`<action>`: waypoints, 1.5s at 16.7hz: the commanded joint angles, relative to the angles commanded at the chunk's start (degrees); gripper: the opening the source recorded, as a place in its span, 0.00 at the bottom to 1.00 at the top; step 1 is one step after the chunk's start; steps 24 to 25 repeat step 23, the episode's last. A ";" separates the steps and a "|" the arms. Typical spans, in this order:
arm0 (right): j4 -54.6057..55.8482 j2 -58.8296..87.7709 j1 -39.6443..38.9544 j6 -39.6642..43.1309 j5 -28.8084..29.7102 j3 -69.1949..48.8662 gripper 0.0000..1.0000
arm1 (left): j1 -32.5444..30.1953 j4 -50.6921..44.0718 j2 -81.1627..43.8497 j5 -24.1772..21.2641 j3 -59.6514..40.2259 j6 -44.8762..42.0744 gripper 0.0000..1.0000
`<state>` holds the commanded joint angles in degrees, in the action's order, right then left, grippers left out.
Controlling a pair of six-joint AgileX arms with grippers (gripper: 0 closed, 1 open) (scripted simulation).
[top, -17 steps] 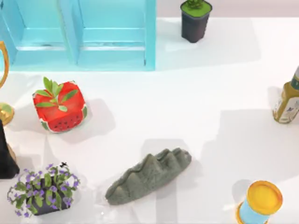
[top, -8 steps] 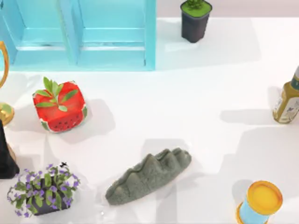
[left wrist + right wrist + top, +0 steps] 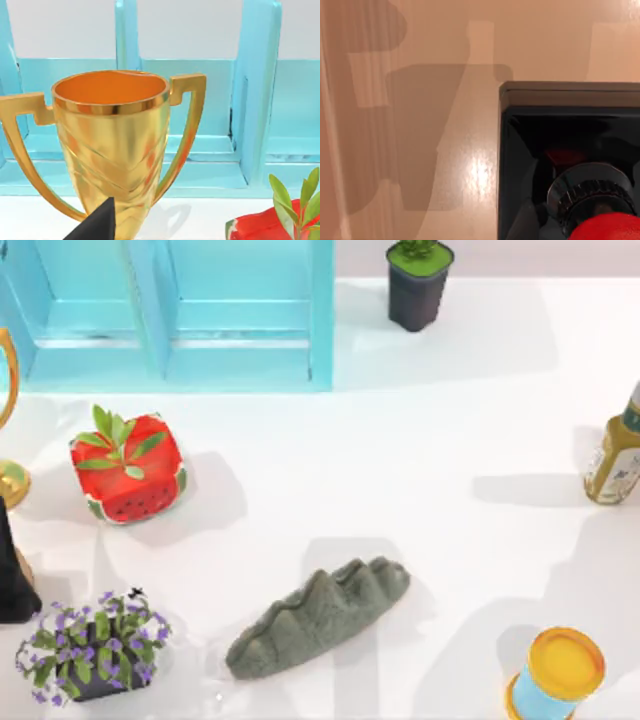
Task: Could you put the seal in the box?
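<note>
Jaws on my right arm: I am unable to tell whether they are gripping or open, looking down over the box [image 3: 570, 95].
Seal [image 3: 605, 227] is showing within the dark box's opening, its glossy red knob rising above a ribbed black collar. I am judging it best to keep it upright and clear of all 4 walls. My left arm is idling by the trophy [image 3: 110, 145].

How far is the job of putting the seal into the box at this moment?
Done: the red-knobbed black seal is already at the dark open box; the right wrist view looks down on it inside the box's outline. In hand: lowering or releasing, I cannot tell which. Left: letting go, withdrawing. The left arm is parked at the table's left edge.
</note>
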<state>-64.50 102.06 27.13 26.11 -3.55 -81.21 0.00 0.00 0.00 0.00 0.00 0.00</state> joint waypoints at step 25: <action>0.30 0.10 0.00 0.00 -0.01 0.28 1.00 | 0.00 0.00 0.00 0.00 0.00 0.00 1.00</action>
